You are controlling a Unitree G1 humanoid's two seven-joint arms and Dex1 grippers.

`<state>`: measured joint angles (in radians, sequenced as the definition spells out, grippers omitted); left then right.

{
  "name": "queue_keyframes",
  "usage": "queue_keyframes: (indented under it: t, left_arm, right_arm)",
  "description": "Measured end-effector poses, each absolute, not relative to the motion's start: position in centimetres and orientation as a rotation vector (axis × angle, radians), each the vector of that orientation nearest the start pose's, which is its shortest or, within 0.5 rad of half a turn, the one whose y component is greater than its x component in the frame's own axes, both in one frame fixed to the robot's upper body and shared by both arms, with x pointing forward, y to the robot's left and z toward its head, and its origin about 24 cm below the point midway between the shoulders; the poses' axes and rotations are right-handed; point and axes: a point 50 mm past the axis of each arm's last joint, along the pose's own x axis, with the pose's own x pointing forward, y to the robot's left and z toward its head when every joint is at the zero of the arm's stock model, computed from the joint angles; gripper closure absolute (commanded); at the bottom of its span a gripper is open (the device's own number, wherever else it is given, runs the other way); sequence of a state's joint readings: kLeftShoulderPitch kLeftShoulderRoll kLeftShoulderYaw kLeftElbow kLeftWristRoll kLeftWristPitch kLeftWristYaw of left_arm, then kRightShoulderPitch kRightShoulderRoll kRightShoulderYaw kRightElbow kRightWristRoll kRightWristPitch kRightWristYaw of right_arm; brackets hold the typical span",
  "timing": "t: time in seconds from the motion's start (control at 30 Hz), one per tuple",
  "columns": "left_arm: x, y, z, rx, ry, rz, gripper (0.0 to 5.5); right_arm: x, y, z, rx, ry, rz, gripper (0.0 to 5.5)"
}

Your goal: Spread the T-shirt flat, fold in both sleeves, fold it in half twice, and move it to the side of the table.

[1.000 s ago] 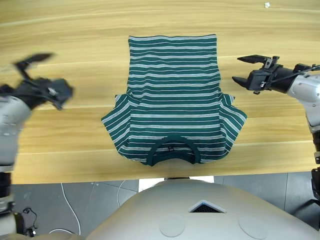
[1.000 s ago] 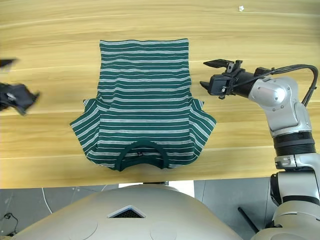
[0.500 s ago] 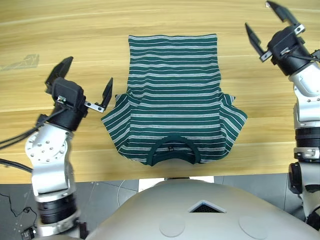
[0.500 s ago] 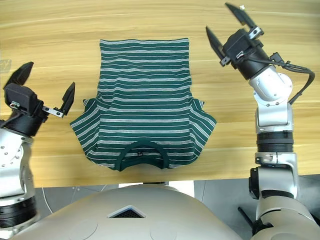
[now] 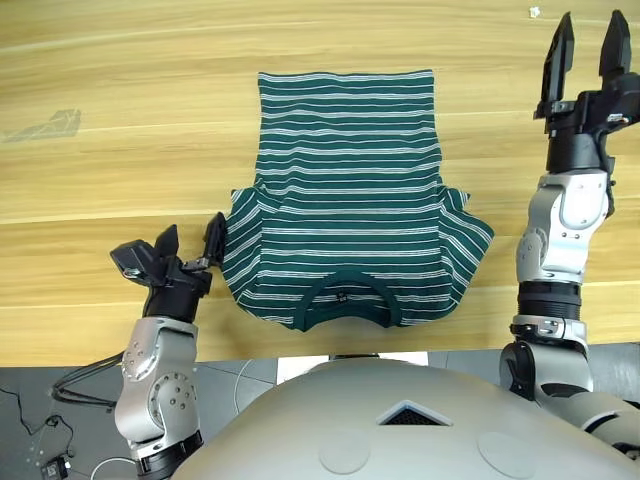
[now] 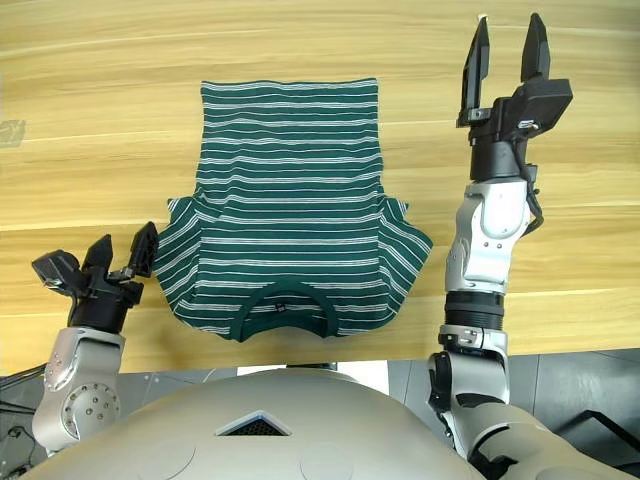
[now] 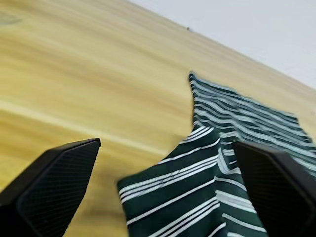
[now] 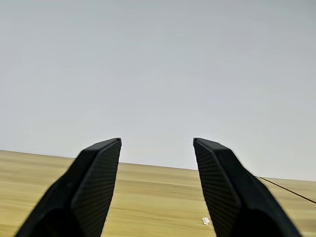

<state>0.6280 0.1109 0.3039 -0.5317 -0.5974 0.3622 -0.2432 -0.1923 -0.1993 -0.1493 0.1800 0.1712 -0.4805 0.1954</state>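
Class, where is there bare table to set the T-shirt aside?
Bare table lies left of the T-shirt and beyond its far hem. The right claw hangs over the right side; the left claw crowds the near left sleeve.

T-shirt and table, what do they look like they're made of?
T-shirt: soft knit cloth, probably cotton jersey, matte; it lies limp and rumples at the sleeves. Table: wood or wood-look laminate, smooth with a faint sheen; grain streaks and long plank lines show.

Likely lab: wooden table, grey floor, loose cables.
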Motion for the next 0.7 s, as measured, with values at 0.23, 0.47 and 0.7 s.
queue_keyframes:
  t: [0.23,0.47,0.7]
  left_arm:
    - [10.8,22.0,2.0,-0.436,0.423,0.084,2.07]
    - [10.7,21.9,1.7,-0.445,0.438,0.076,3.22]
    - [10.9,22.0,1.4,-0.435,0.438,0.085,4.24]
  right_arm:
    - [27.6,-20.2,11.0,-0.102,-0.531,0.076,2.80]
    - [27.6,-19.9,11.2,-0.112,-0.540,0.093,2.80]
    - [27.6,-19.9,11.2,-0.112,-0.542,0.093,2.80]
